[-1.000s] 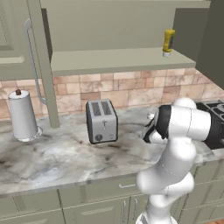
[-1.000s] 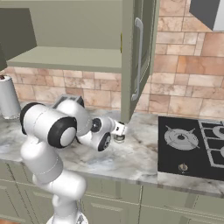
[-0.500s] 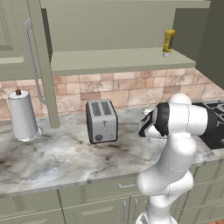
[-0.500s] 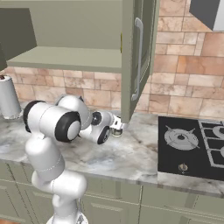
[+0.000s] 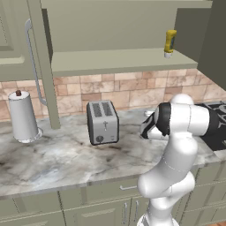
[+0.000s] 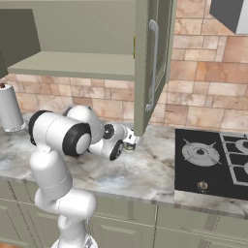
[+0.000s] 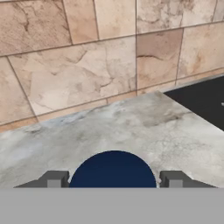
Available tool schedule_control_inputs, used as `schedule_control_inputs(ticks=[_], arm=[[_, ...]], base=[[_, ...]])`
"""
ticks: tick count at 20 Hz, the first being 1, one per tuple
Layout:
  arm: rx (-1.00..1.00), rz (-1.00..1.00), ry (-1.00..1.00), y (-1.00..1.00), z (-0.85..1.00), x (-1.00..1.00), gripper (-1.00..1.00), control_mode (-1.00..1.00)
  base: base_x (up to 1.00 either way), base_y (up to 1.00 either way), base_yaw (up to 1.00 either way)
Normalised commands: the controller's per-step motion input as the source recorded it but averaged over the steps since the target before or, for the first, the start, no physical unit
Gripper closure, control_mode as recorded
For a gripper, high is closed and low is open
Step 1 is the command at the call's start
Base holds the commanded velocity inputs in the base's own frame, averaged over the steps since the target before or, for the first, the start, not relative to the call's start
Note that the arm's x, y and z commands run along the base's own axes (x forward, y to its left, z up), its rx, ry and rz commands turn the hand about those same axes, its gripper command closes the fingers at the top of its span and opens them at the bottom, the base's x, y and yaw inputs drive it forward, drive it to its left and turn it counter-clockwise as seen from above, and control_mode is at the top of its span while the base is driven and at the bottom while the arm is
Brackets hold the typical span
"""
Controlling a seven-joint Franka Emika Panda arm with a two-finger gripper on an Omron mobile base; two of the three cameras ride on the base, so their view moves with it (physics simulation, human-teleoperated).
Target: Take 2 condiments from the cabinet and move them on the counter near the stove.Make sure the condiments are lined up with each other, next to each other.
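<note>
From the left base view, the arm bends low over the counter [image 5: 57, 159], its forearm reaching back toward the tiled wall, with the gripper hidden behind the wrist so its state cannot be read here. The yellow squeeze bottle [image 5: 169, 43] stands upright on the cabinet [image 5: 119, 59] shelf, near the shelf's right end. A silver toaster [image 5: 103, 122] sits on the counter left of the arm, and a paper-towel roll [image 5: 22, 116] stands farther left beside the long door handle [image 5: 33, 62]. The edge of the stove [image 5: 217, 128] shows just behind the arm's elbow. In the right base view, the gripper [image 6: 130, 140] is low over the counter, just under the bottom edge of the open cabinet door, with the small white jar [image 6: 129, 145] at its tip, close to or on the marble; whether the jar's base touches the slab is not clear. The stove lies to the right, apart from the jar by a stretch of bare counter. In the hand view, the jar's dark blue lid [image 7: 113, 169] fills the space between the two fingertips [image 7: 53, 179], which sit just beside it on either side; the fingers bracket the jar, but whether they press on it cannot be told. Beyond lie the counter, the tiled wall [image 7: 87, 65] and a black corner of the stove at right.
</note>
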Motion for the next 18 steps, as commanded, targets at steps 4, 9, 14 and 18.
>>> schedule_control_inputs(ticks=[4, 9, 14, 18], arm=[[0.00, 0.02, 0.00, 0.08, 0.01, -0.19, -1.00, -1.00], [0.00, 0.04, 0.00, 0.33, 0.34, -0.52, -1.00, -1.00], [0.00, 0.06, -0.05, 0.29, 0.84, -0.41, -1.00, -1.00], [-0.04, 0.06, -0.02, 0.33, 1.00, -0.50, -1.00, -1.00]], base=[[0.00, 0.00, 0.00], [0.00, 0.00, 0.00], [0.00, 0.00, 0.00], [0.00, 0.00, 0.00]])
